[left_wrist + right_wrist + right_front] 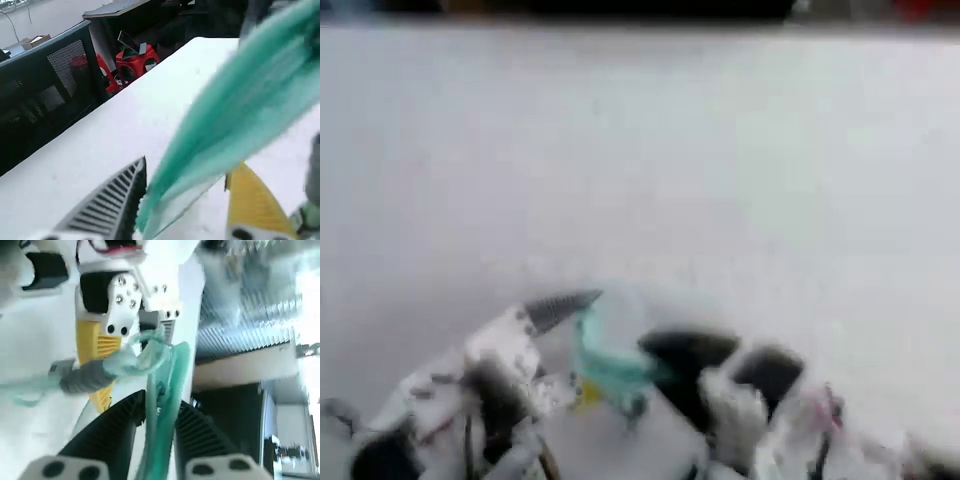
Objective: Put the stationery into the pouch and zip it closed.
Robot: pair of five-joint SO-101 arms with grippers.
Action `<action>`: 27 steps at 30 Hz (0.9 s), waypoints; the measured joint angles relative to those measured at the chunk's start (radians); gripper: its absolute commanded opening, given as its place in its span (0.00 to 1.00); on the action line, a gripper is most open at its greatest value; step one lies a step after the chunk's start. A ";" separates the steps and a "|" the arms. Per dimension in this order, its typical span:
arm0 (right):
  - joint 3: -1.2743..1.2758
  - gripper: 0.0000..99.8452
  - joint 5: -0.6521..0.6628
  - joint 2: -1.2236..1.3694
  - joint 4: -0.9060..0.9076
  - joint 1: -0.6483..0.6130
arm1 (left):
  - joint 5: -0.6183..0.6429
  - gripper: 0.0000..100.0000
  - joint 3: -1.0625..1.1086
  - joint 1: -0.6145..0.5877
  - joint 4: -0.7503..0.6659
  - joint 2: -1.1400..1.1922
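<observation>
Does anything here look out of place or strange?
Yes. The pouch does not lie flat on the table. It is bunched up and stands on edge between the left hand and the right hand, whose fingers pinch it. I cannot tell whether it is zipped.

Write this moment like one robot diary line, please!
pouch: held over table | right gripper: shut on pouch edge | left gripper: at pouch

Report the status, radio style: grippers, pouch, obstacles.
Left gripper open around teal pouch. Right gripper shut on it. Nothing seen in the way.
</observation>
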 measured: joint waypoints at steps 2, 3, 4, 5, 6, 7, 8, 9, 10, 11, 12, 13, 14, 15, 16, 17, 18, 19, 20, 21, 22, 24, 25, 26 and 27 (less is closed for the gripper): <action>-0.006 0.02 0.006 0.009 0.003 -0.046 | 0.021 0.27 0.000 0.003 -0.008 0.000; -0.006 0.02 0.011 0.018 0.011 -0.069 | 0.029 0.27 0.000 0.009 -0.017 0.000; -0.006 0.02 0.015 0.025 0.021 -0.086 | 0.034 0.27 0.000 0.009 -0.025 0.002; -0.008 0.02 0.025 0.025 0.032 -0.095 | 0.035 0.27 0.000 0.009 -0.026 0.002; -0.012 0.02 0.040 0.021 0.041 -0.100 | 0.037 0.27 0.000 0.011 -0.029 0.002; -0.017 0.02 0.052 0.020 0.048 -0.106 | 0.037 0.27 0.000 0.011 -0.031 0.002; -0.020 0.02 0.057 0.020 0.051 -0.107 | 0.037 0.27 0.000 0.008 -0.034 0.002; -0.020 0.02 0.061 0.020 0.051 -0.107 | 0.037 0.27 0.000 0.008 -0.034 0.002; -0.020 0.02 0.064 0.023 0.051 -0.109 | 0.037 0.27 0.000 0.008 -0.034 0.002; -0.021 0.02 0.066 0.023 0.051 -0.109 | 0.037 0.27 0.000 0.008 -0.034 0.002; -0.023 0.02 0.066 0.025 0.051 -0.109 | 0.037 0.26 0.000 0.008 -0.034 0.002; -0.023 0.02 0.066 0.025 0.051 -0.109 | 0.037 0.25 0.000 0.008 -0.034 0.002; -0.023 0.02 0.066 0.025 0.051 -0.109 | 0.037 0.22 0.000 0.008 -0.034 0.002; -0.023 0.02 0.066 0.025 0.051 -0.109 | 0.037 0.19 0.000 0.008 -0.034 0.002; -0.023 0.02 0.068 0.026 0.051 -0.109 | 0.037 0.15 0.000 0.008 -0.034 0.002; -0.023 0.02 0.068 0.026 0.051 -0.109 | 0.037 0.11 0.000 0.012 -0.034 0.002; -0.023 0.02 0.068 0.026 0.051 -0.109 | 0.037 0.06 0.000 0.026 -0.034 0.002; -0.023 0.02 0.068 0.026 0.049 -0.109 | 0.037 0.02 0.002 0.043 -0.034 0.002; -0.023 0.02 0.068 0.026 0.044 -0.109 | 0.037 0.02 0.002 0.064 -0.034 0.002; -0.026 0.02 0.068 0.026 0.040 -0.109 | 0.037 0.04 0.002 0.087 -0.034 0.002; -0.029 0.02 0.068 0.026 0.037 -0.109 | 0.037 0.04 0.002 0.109 -0.034 0.005; -0.029 0.02 0.068 0.025 0.035 -0.109 | 0.037 0.02 0.002 0.133 -0.032 0.017; -0.029 0.03 0.068 0.025 0.035 -0.109 | 0.037 0.02 0.002 0.138 -0.032 0.020; -0.029 0.05 0.068 0.025 0.035 -0.109 | 0.037 0.02 0.002 0.141 -0.032 0.020; -0.029 0.08 0.066 0.025 0.035 -0.107 | 0.037 0.02 0.002 0.141 -0.032 0.020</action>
